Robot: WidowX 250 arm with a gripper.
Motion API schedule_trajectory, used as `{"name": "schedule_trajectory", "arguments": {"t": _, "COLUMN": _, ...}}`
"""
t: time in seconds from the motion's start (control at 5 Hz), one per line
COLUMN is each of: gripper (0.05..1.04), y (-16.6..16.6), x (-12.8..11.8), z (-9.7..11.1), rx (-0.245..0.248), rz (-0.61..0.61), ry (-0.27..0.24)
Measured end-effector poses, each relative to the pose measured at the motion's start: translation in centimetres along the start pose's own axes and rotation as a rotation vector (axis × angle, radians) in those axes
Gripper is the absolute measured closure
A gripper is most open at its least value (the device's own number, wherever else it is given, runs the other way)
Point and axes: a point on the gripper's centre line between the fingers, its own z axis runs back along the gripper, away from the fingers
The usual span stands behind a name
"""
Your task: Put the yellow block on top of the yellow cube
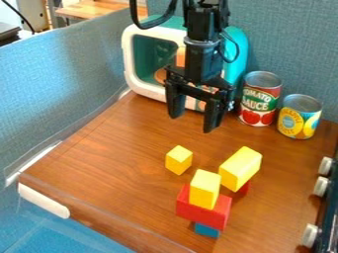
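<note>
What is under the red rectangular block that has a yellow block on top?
Under the red block, part of a blue block can be seen. The rest is covered, so its full shape, and whether anything else is there, cannot be seen.

From above, one camera is looking down at a slant across the table (119, 148), facing the blue-grey wall (294, 44) from moderately near.

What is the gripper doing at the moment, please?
The claw is open and holding nothing, up above the wooden surface.
</note>
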Motion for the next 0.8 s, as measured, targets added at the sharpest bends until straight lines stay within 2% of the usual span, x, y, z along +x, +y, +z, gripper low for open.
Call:
{"name": "schedule_trajectory", "arguments": {"t": 0.2, "gripper": 0.083, "y": 0.0, "x": -0.1, "z": -1.0, "rx": -0.008, "rz": -0.004, "ry": 0.03}}
{"name": "schedule_trajectory", "arguments": {"t": 0.4, "gripper": 0.083, "y": -1.9, "x": 0.2, "z": -1.4, "rx": -0.019, "rz": -0.081, "ry": 0.026}}
{"name": "schedule_trajectory", "arguments": {"t": 0.6, "gripper": 0.083, "y": -3.4, "x": 0.4, "z": -1.5, "rx": -0.07, "rz": -0.08, "ry": 0.011}}
{"name": "schedule_trajectory", "arguments": {"t": 0.8, "gripper": 0.083, "y": -4.4, "x": 0.8, "z": -1.5, "rx": -0.088, "rz": -0.093, "ry": -0.005}}
